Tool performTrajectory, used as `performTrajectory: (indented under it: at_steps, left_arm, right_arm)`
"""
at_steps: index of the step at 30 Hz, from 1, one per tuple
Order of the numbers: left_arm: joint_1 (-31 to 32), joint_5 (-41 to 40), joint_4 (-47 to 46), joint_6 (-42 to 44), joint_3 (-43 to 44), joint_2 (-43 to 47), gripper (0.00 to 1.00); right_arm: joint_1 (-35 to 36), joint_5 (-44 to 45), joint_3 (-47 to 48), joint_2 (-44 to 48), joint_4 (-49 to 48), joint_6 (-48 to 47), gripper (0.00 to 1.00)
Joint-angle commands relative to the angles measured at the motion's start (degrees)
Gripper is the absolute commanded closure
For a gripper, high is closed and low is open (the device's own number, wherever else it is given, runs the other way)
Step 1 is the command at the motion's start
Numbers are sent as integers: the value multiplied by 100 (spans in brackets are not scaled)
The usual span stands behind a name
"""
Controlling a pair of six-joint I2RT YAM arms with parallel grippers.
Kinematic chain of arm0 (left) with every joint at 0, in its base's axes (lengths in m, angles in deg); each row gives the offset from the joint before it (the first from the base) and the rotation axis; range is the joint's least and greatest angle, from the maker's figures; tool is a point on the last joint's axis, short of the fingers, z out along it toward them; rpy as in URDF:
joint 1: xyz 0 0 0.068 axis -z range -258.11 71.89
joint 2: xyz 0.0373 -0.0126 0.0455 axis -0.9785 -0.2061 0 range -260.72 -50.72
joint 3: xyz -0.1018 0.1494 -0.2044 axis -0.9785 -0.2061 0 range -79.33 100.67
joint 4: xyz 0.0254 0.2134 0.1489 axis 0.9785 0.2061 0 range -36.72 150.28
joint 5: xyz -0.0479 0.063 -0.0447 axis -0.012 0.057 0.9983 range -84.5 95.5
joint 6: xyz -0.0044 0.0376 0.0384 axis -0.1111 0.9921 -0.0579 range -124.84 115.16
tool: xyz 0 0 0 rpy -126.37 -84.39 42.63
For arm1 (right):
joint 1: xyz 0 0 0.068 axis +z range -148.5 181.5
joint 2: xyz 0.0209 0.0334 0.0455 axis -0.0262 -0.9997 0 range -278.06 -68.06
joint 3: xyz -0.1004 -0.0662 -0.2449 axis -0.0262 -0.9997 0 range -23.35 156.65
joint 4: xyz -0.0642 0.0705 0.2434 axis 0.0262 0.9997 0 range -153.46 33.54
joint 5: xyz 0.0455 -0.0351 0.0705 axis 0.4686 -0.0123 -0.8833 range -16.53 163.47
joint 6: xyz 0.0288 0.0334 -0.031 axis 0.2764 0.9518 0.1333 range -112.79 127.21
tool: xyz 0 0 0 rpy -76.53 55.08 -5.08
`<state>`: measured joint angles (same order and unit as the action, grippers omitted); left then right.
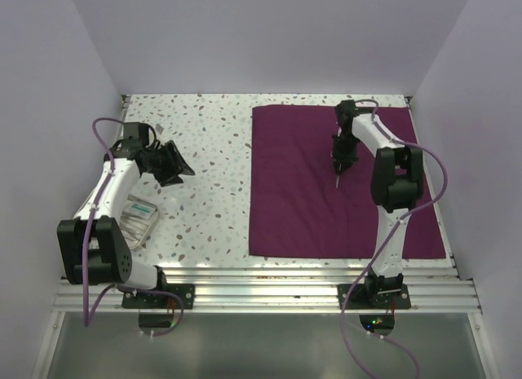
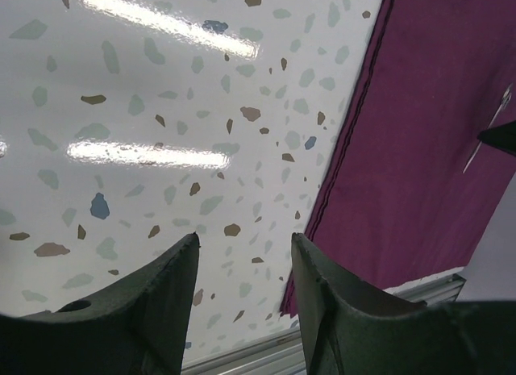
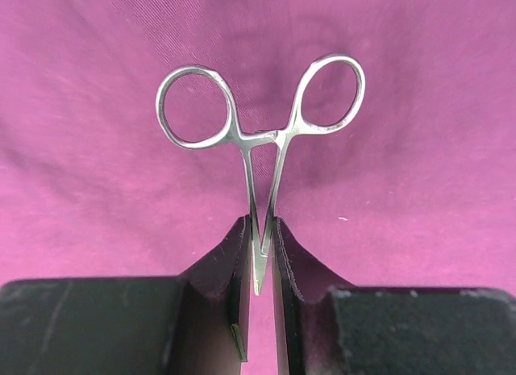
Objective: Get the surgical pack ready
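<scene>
Partly hidden, forceps (image 3: pixel 258 138) tips between clenched right jaws above surgical pack (image 3: pixel 81 189); left jaws released.

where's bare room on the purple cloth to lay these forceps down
The whole cloth is bare; the widest patch lies between its left hem and the right arm, nearer than the right gripper holding the forceps. The table strip between left gripper and hem is free too. Crowded only beside the left arm, by the packets.
</scene>
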<state>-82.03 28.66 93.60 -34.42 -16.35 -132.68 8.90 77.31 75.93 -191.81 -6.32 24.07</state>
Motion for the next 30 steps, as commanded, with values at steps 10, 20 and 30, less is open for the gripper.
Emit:
performTrajectory:
  at_steps: [10, 20, 30]
  left_arm:
    - [225, 1550, -1286, -723, -680, 56, 42]
    - [1332, 1930, -3187, -2560, -1095, 206, 40]
    - [2396, 1227, -3442, -3334, -1279, 417, 42]
  right_arm:
    - [209, -1024, 39, 903, -27, -271, 100]
    - [2141, -1702, -76, 1625, -151, -70, 100]
    - [3364, -1719, -383, 2266, -160, 63, 100]
